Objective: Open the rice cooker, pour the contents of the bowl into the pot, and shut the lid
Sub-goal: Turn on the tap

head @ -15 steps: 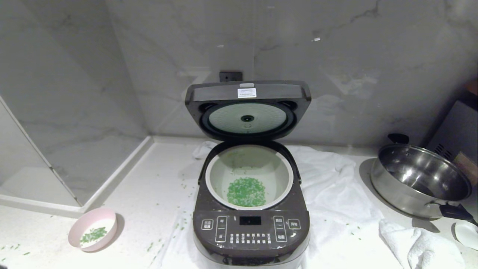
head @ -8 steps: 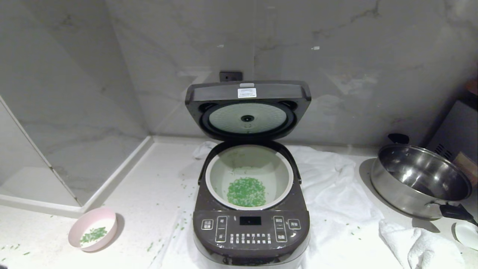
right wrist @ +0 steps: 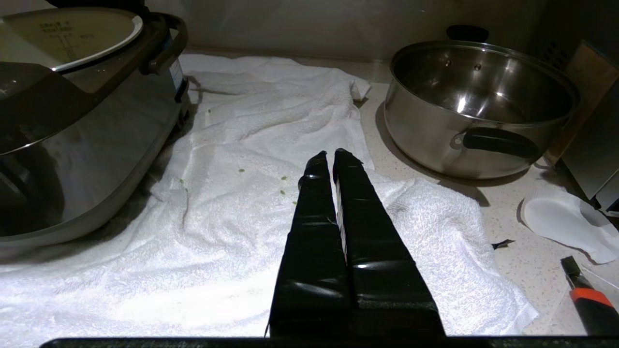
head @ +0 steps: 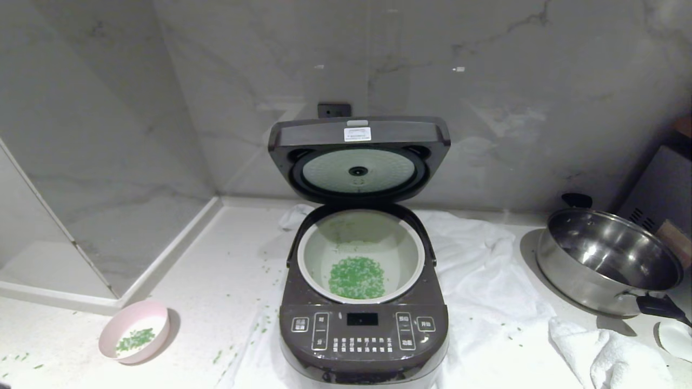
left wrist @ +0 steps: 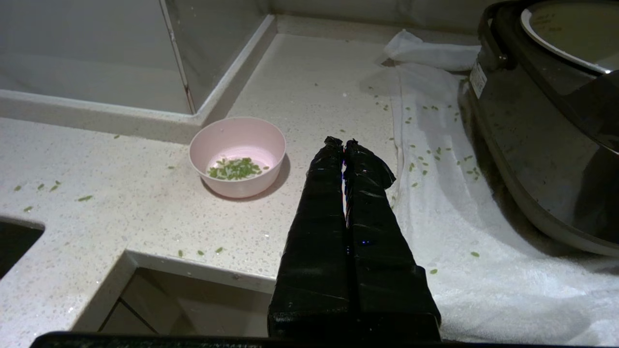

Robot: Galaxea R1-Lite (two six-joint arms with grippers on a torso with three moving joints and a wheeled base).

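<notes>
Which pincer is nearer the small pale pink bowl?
Left. The left pincer, shut and empty, is held well above and back from the small pale pink bowl. The right pincer, also shut, is over the white towel, beyond the cooker.

raised lid (head: 359,156) blocks behind the pot (head: 361,254); its mouth stands unobstructed above.

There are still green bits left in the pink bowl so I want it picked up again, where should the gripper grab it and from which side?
Probably the rim of the bowl, one finger inside and one outside. It sits upright with sloping walls and a thin open edge, and the leftover green bits lie low in the middle. Come from above with the left gripper, which is held shut well above and back from it; the rim side facing that gripper looks unobstructed.
</notes>
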